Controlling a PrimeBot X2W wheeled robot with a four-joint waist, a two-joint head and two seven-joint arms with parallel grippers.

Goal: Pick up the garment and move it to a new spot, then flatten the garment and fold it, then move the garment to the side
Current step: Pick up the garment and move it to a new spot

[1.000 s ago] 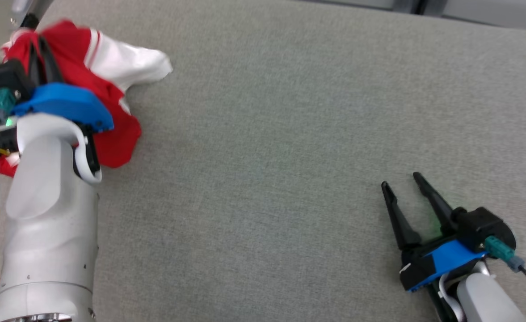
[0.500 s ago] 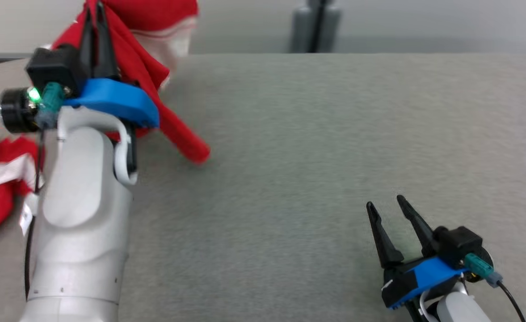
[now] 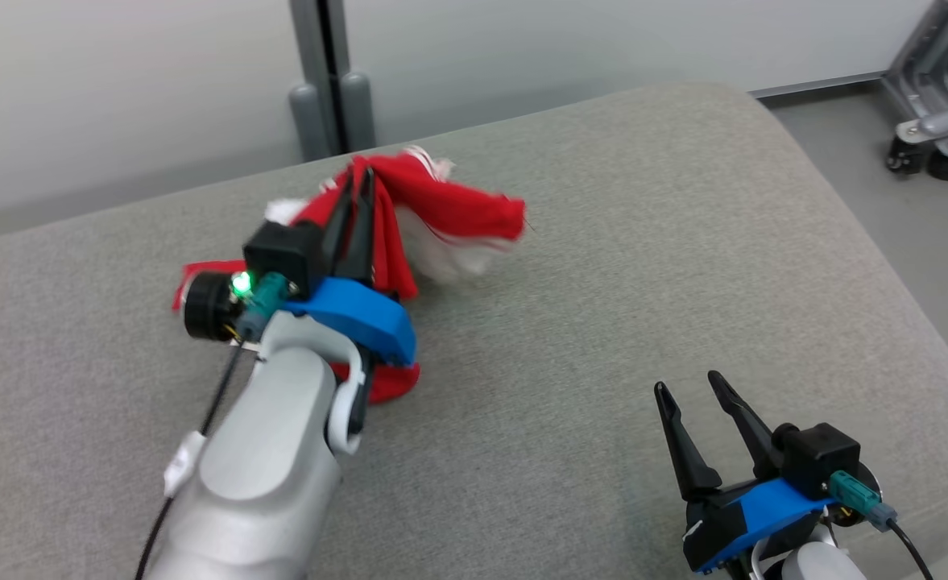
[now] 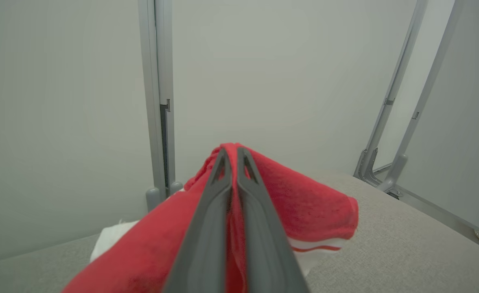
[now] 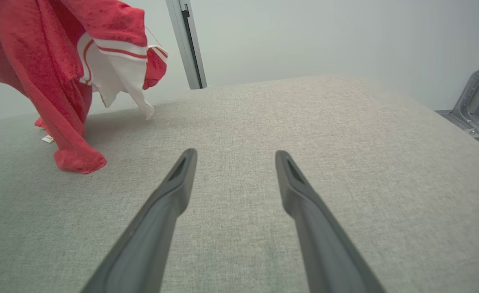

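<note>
Left gripper point(image 3: 359, 176): centre left of the head view, at the end of the pale forearm. The two dark fingers are pressed together with a fold of red cloth pinched between them. The left wrist view confirms this, with cloth draped over both sides of the closed fingers and only a thin strip of red between them.

Garment point(image 3: 441, 211): red with a white part edged in red stripes. In the head view it is bunched around and beyond the left fingers, in the upper centre of the frame, above the grey fabric surface point(image 3: 643, 242). In the right wrist view it hangs in the upper left of the frame. One red end trails down and touches the surface, and the white striped part hangs free above it. A small white label point(image 5: 47, 139) shows low beside the red end. What kind of garment it is cannot be told.

Right gripper point(image 3: 688, 383): lower right of the head view, well apart from the garment. Its fingers are spread wide with nothing between them, and bare grey fabric shows in the gap in the right wrist view.

Surroundings: a grey metal post point(image 3: 324, 72) stands behind the surface at top centre. A metal frame on casters point(image 3: 933, 129) stands on the floor at upper right.
</note>
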